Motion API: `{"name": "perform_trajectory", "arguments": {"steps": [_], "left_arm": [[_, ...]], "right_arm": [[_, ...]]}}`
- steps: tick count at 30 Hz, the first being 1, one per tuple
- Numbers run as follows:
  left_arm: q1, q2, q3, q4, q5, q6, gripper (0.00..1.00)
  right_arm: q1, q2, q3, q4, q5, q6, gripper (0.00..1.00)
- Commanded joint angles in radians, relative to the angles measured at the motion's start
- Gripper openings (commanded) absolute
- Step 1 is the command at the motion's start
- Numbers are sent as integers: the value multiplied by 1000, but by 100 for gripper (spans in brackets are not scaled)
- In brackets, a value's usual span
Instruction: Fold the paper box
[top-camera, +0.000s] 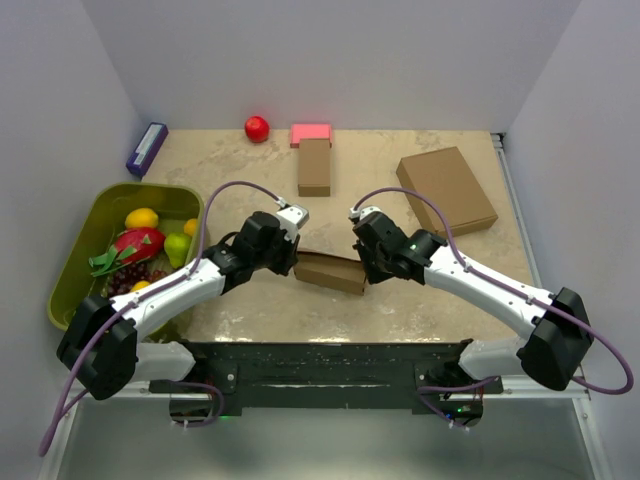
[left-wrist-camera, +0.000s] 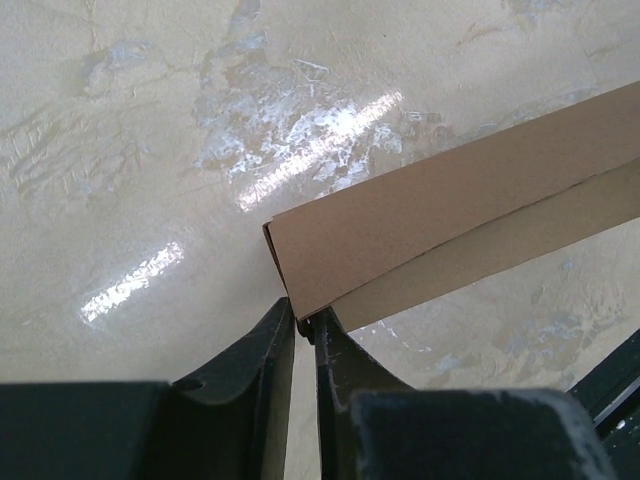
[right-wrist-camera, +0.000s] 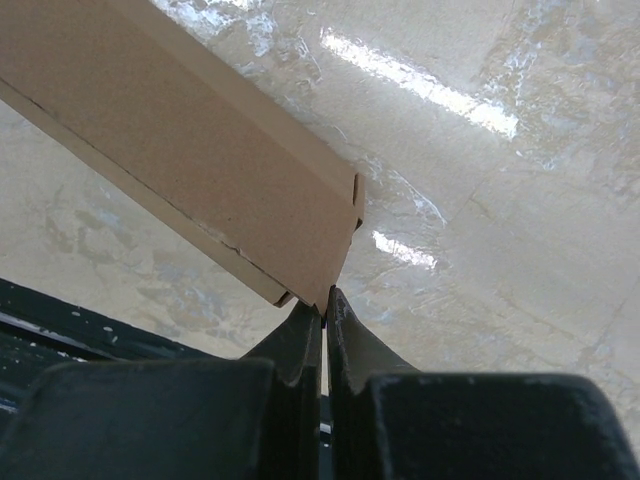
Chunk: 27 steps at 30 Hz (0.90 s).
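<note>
Right end effector (right-wrist-camera: 325, 303) pinches the paper box (right-wrist-camera: 190, 160) corner.

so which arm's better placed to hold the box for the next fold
right, likely: the right end effector is pinched shut on a corner of the paper box, while the left end effector shows a gap at its corner, so that grip looks uncertain

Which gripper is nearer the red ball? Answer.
Left. The left gripper is at the end of the paper box nearest the red ball; the right gripper at its opposite end.
</note>
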Motion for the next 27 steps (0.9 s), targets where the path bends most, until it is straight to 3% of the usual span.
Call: {"name": "perform_trajectory", "arguments": {"steps": [1, 13, 27], "left_arm": [[-17, -5, -13, -27, 80, -21, 23], [26, -60, -34, 9, 83, -41, 40], [61, -19, -31, 23, 126, -44, 31]], "right_arm": [[2, -9, -7, 71, -32, -59, 0], [2, -10, -23, 78, -47, -91, 0], [4, -15, -25, 91, -76, -98, 0]]}}
